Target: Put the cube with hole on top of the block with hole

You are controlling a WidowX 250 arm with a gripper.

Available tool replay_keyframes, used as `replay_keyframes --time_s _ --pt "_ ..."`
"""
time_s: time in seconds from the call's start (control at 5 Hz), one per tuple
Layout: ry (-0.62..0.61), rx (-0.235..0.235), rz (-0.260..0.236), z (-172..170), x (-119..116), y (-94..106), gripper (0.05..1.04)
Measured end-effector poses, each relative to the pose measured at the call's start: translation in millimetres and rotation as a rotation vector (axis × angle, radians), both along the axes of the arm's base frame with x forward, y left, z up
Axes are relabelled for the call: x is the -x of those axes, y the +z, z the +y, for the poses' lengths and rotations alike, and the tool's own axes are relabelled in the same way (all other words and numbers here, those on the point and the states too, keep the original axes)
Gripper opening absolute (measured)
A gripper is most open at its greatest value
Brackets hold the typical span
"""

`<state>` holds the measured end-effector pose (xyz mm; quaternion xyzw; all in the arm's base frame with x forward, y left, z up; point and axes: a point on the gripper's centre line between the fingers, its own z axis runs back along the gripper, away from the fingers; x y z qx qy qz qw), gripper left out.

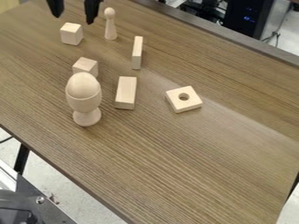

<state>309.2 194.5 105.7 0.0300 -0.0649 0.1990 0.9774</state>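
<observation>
The block with hole (193, 102) lies flat on the bench (192, 162), right of the egg cup (85, 99). One cube (86, 65) sits just behind the egg cup, another cube (71, 34) farther back; which is holed, I cannot tell. Beyond the egg cup hangs the gripper (73, 19), fingers apart.

On my camera view I have the tool (73, 19) at the top edge, left of the middle, with its two black fingers (56, 7) pointing down. I see them spread well apart, so I read the tool as open, a wide gap running between the tips. On my screen, the finger at the left slants down toward the right, while the other narrows toward its tip and ends slightly lower. The top edge of my view cuts both off above their lower parts.
</observation>
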Motion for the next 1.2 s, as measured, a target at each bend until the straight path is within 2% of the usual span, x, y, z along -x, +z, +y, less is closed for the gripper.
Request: replay_keyframes --time_s 0.2,0.6,0.8,1.0,1.2 --pt "-0.021 0.045 -0.027 13 -2 -11.0 0.996" --pt "0.021 0.076 -0.003 43 4 -35.6 0.996" --pt "0.035 0.099 -0.007 54 2 -45.9 0.996" --pt "0.032 0.116 -0.011 61 -7 -52.6 0.996" --pt "0.028 0.113 -0.031 68 -15 -51.0 0.996"
